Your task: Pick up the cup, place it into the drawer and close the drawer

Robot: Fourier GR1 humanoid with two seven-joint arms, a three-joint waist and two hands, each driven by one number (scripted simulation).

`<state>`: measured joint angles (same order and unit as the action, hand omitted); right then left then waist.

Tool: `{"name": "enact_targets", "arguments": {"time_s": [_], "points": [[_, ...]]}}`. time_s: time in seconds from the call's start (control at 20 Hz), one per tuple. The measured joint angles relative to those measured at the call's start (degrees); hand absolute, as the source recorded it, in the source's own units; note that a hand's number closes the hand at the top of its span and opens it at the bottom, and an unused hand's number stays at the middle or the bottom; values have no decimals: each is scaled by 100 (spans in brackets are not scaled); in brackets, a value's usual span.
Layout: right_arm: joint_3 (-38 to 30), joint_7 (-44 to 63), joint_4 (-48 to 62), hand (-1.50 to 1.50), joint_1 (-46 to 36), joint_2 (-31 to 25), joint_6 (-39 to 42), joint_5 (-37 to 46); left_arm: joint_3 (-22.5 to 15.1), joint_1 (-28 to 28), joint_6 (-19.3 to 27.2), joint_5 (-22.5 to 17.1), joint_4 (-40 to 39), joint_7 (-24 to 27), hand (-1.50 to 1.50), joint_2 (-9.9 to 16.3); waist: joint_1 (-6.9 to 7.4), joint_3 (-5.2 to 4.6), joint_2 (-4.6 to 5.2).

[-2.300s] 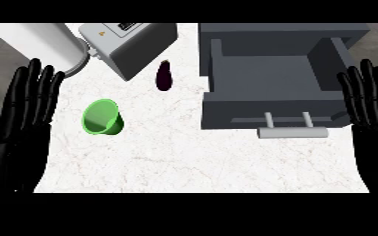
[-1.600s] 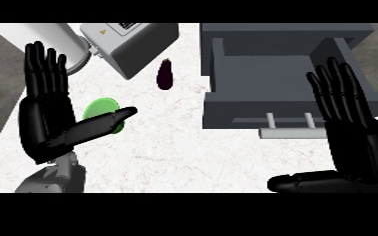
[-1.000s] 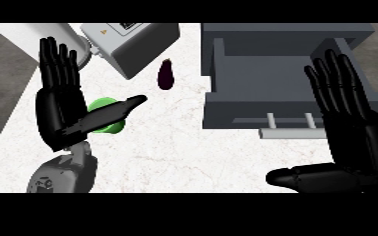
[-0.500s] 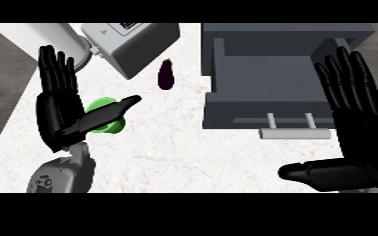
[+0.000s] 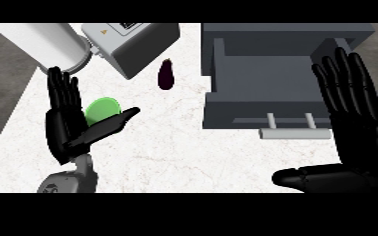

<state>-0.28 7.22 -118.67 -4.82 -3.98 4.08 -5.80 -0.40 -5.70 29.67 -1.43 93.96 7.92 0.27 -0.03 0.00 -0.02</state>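
Just behind the left hand (image 5: 70, 125), partly hidden by its thumb and fingers, the green cup (image 5: 102, 109) sits on the desk (image 5: 184, 150). That hand is spread open, fingers straight, nothing held. At the view's right the right hand (image 5: 347, 105) is also open, resting beside the open drawer (image 5: 258, 92), near its handle (image 5: 291, 132). An eggplant (image 5: 167, 75) lies beyond the left hand, between cup and drawer. Reaching for the cup appears to be the current step; next, the fingers would need to curl around it.
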Motion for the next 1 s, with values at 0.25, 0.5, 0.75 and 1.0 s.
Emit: {"name": "enact_targets", "arguments": {"time_s": [0.25, 0.5, 0.75, 1.0], "points": [[-88, 49, -150, -150, 130, -49, 96, -110, 251, 156, -73, -171, -346, 316, -150, 22, -4, -1, 1], [-215, 23, 1, -150, 66, -107, 206, -205, 412, 239, -207, -338, -753, 695, -150, 15, 0, -1, 1], [-118, -18, 41, -150, 48, -27, 193, -130, 606, 133, -427, -613, -1435, 1135, -150, 63, -3, -2, 2], [-214, -62, 35, -150, 112, -59, 279, -225, 850, 234, -763, -853, -1930, 1567, -150, 133, -2, -1, 2]]}}
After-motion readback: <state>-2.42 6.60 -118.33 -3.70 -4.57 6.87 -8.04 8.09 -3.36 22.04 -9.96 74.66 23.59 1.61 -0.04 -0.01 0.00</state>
